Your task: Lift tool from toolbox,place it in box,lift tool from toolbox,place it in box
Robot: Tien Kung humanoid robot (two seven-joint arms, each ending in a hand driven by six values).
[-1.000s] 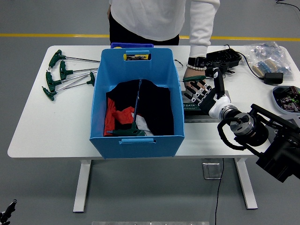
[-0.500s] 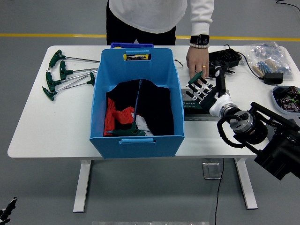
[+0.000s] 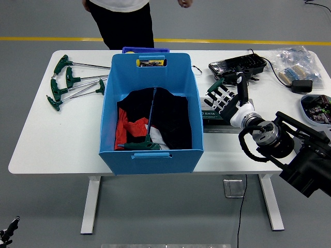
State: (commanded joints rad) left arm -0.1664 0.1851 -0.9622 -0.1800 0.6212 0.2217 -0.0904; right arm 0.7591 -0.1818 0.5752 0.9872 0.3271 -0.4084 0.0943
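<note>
A blue box point(image 3: 151, 82) stands mid-table, holding black and red cloth and one green T-handle tool point(image 3: 140, 145) near its front wall. Right of it lies a flat grey toolbox point(image 3: 211, 118) with a green label. My right hand point(image 3: 223, 96) hovers over the toolbox, thumb up, fingers pointing toward the far side. A green-handled tool point(image 3: 216, 84) sits at its fingertips and looks gripped, though the hold is hard to see. My left gripper's tip is in view at the bottom left.
Several green T-handle wrenches point(image 3: 67, 80) lie at the table's far left. A black case point(image 3: 238, 64), a plastic bag of parts point(image 3: 296, 58) and a tray point(image 3: 314, 106) sit at the far right. A person point(image 3: 126, 20) stands at the far side, behind the box.
The person's hand, which had been at my right hand's fingertips with the green tool, has pulled away. The person has stepped left. My right hand has shifted slightly toward the far side.
</note>
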